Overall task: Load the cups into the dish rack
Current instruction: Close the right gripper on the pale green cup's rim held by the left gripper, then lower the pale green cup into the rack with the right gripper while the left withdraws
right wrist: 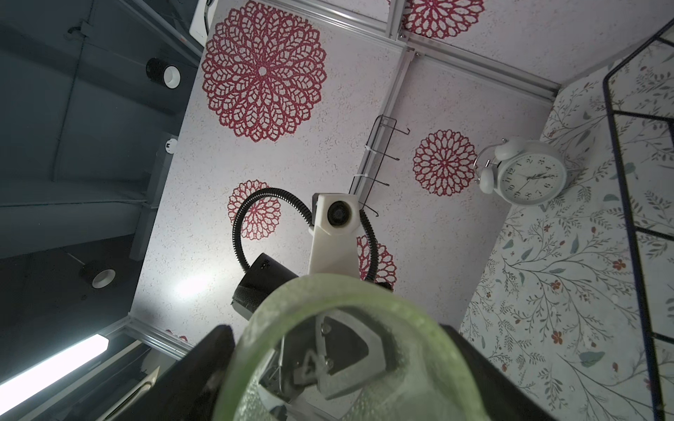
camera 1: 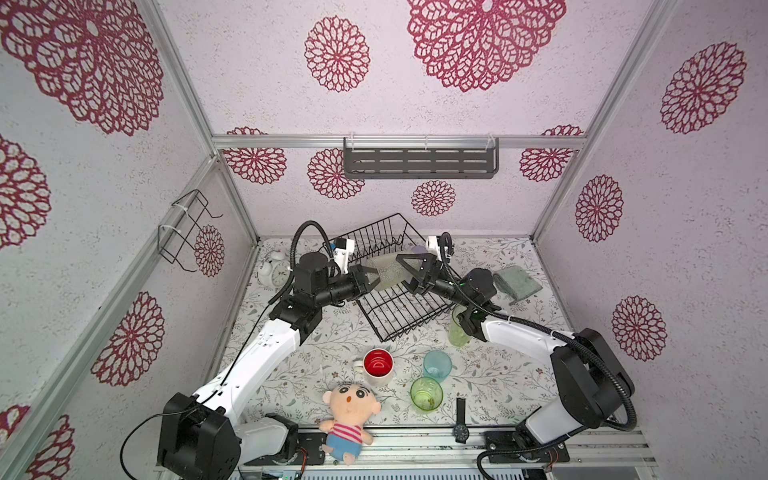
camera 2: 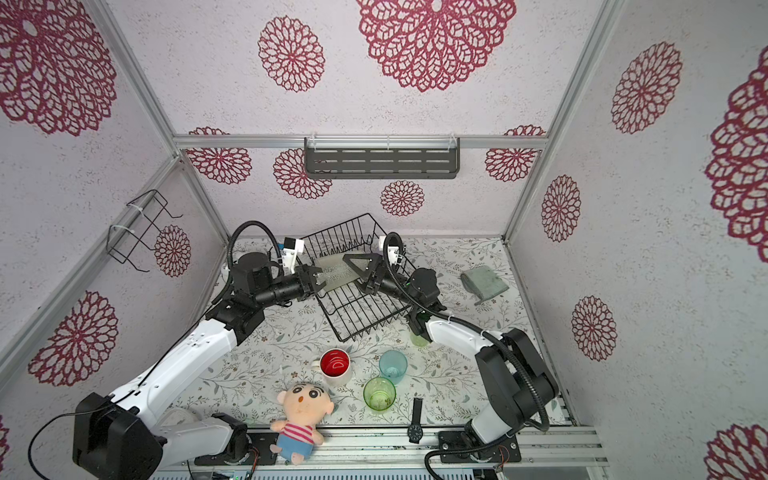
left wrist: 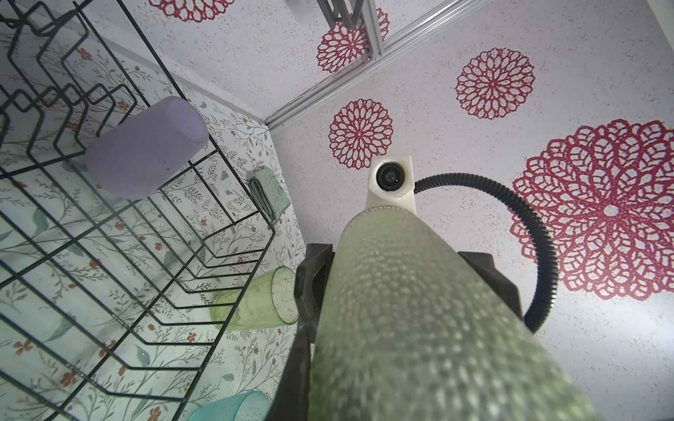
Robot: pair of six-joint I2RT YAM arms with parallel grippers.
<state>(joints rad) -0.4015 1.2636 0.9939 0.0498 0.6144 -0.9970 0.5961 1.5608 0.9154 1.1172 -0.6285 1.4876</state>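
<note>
The frosted pale green tumbler (camera 1: 386, 272) (camera 2: 336, 272) (left wrist: 419, 310) hangs sideways over the dish rack (camera 1: 388, 338) (left wrist: 270, 237), held from one end. My left gripper (camera 1: 374, 282) is shut on one end. My right gripper (camera 1: 402, 272) has its fingers (left wrist: 315, 269) open around the other end. A lilac tumbler (left wrist: 146, 149) lies in the rack. On the table in front stand the white mug (camera 1: 378, 363), the teal tumbler (camera 1: 437, 365) and a green tumbler (camera 1: 426, 394). Another green tumbler (camera 1: 457, 332) stands by the rack under my right arm.
An alarm clock (camera 1: 272, 270) stands left of the rack and a folded green cloth (camera 1: 517, 282) lies to its right. A plush doll (camera 1: 351, 419) and a wristwatch (camera 1: 460, 422) lie at the front edge. A grey shelf (camera 1: 419, 162) and a wire holder (camera 1: 185, 230) hang on the walls.
</note>
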